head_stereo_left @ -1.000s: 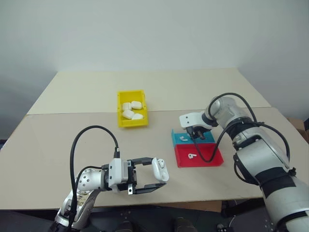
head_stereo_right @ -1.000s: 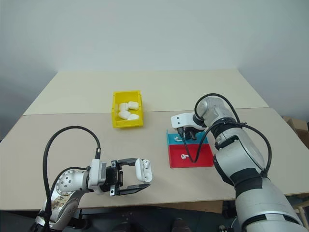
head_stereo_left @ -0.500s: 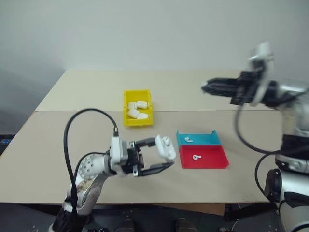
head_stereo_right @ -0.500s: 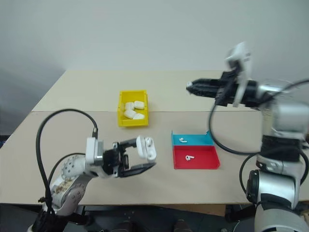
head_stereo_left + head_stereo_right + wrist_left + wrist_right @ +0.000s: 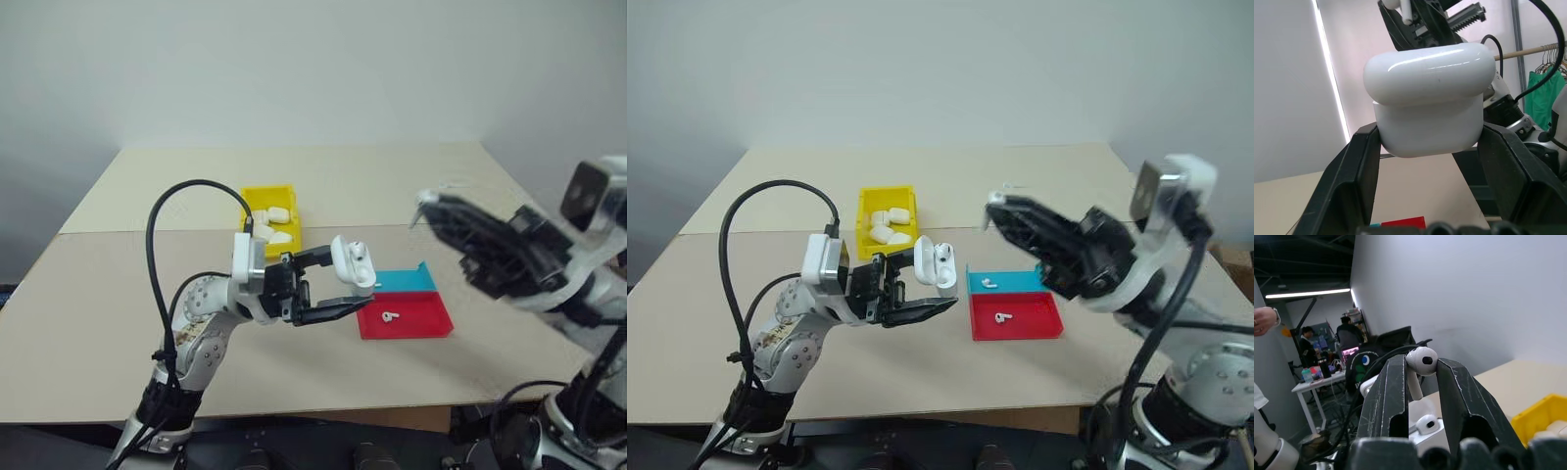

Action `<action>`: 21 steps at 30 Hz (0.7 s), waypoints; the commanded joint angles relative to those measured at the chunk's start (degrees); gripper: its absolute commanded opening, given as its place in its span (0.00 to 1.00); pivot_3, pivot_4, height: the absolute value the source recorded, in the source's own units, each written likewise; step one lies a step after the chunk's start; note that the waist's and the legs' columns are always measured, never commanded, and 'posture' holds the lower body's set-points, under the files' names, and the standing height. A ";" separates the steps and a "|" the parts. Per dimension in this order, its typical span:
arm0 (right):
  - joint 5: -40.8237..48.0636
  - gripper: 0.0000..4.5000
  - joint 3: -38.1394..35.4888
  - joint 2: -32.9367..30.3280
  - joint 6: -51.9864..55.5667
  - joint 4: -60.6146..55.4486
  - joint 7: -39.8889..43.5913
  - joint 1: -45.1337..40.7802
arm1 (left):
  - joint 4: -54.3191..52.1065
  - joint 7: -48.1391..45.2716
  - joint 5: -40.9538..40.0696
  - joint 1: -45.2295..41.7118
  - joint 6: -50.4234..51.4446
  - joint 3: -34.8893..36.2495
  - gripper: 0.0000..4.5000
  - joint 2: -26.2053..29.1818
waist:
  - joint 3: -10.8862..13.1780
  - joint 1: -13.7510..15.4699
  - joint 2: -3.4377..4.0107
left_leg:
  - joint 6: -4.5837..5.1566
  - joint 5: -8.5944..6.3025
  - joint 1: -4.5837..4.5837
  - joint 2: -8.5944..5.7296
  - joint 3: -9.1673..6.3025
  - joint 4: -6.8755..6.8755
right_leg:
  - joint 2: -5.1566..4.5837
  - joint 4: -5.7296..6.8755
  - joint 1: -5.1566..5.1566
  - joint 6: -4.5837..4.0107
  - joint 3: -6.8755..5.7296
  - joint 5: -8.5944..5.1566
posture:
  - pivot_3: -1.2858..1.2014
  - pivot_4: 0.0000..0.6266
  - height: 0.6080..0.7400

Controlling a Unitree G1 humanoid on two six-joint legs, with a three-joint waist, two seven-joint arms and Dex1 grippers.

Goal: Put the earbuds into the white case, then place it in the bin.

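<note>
Left gripper (image 5: 355,287): black two-finger pincer, raised above table, clamped on small glossy white rounded earbud case (image 5: 353,262); case pinched at lower body betw. both fingers (image 5: 1359,166), hinged lid flipped open, one tiny white stemmed earbud seated inside.

Right gripper (image 5: 1421,366): black two-finger pincer, raised, nearly closed, gripping second tiny white stemmed earbud (image 5: 1418,366) by bud head betw. fingertips, stem hanging free. Held well above table, apart from case, tips toward it.

Small bright yellow rect. plastic bin (image 5: 250,200): on beige table (image 5: 88,284) behind left gripper; several white pebble-shaped cases inside.

Flat two-part tray just beside held case, toward right arm: blue half (image 5: 1014,282) w/ one white earbud lying in it; red half (image 5: 1029,318) w/ one white earbud lying in it. Halves touching side by side.

Black cable (image 5: 186,196) looping over left arm. Plain white wall (image 5: 313,69) behind table.

Betw. the two grippers: open air.
</note>
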 commanded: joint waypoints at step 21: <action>3.56 0.19 17.90 -12.72 -19.17 -4.96 -2.00 9.92 | -0.46 -1.71 1.10 0.23 -1.04 0.09 0.62 -1.80 | 0.01 0.18 -0.02 | 0.00 0.00 -0.01 0.00 -0.01 -0.01 | 0.00 -0.14 0.02 0.14 -0.01 -0.14 | 0.52 0.24 1.00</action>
